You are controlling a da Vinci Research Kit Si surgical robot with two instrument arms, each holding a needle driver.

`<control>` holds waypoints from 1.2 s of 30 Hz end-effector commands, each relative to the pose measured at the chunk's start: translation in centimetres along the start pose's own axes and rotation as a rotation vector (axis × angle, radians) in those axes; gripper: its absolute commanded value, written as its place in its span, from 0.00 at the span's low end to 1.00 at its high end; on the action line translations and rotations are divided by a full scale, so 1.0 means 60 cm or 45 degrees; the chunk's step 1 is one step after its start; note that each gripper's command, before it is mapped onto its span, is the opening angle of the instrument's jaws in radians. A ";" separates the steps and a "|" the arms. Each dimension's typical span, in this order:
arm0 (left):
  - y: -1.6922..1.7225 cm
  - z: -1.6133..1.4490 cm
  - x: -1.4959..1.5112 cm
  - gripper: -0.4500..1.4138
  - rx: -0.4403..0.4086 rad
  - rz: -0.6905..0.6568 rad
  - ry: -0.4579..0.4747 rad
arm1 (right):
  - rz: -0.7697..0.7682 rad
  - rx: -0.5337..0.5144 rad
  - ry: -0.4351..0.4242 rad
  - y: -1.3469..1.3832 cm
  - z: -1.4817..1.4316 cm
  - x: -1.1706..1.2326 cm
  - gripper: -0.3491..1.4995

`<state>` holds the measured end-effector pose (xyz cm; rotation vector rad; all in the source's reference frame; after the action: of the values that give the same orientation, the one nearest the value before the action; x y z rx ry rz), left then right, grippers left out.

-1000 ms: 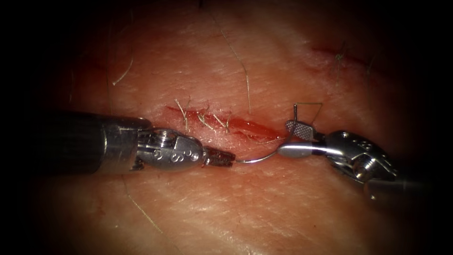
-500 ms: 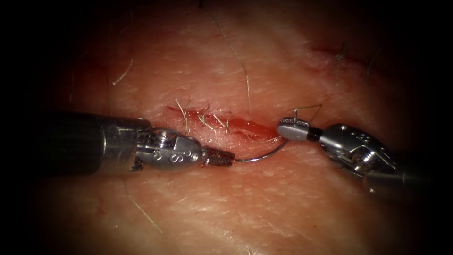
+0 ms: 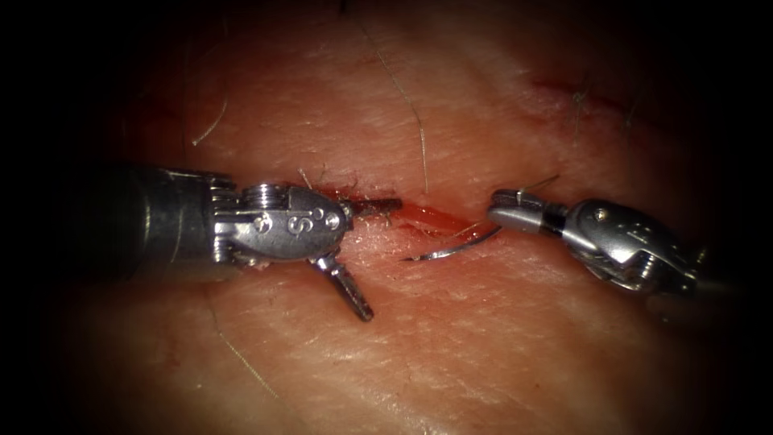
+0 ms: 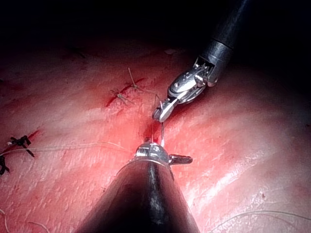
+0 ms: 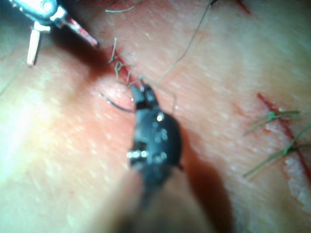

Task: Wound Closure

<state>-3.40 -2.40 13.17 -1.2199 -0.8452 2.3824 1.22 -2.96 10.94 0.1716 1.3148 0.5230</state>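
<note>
Released by the now wide-open left tool (image 3: 366, 254), the needle (image 3: 451, 248) is held at its tail by the closed right tool (image 3: 503, 216), its tip lying free of the tissue (image 3: 483, 354), with the right part of the cut (image 3: 427, 217) unclosed

left tool (image 3: 366, 258) jaws spread wide, holding nothing, right tool (image 3: 506, 216) jaws clamped on needle's rear end

Silver "S"-stamped hand (image 3: 366, 250), dark shaft (image 3: 153, 229)

Polished metal left hand (image 3: 366, 256), shiny steel needle (image 3: 451, 248), moist glossy tissue (image 3: 451, 354), fine matt thread (image 3: 538, 184)
</note>
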 end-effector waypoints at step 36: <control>-0.0050 0.0081 -0.0081 0.31 -0.152 -0.584 -0.001 | -0.819 0.336 0.234 -0.0104 0.0060 0.0062 0.00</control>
<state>-3.46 -2.58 13.83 -0.9393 -1.1373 1.9839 1.72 -3.25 10.41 -0.0899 1.5191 -0.1835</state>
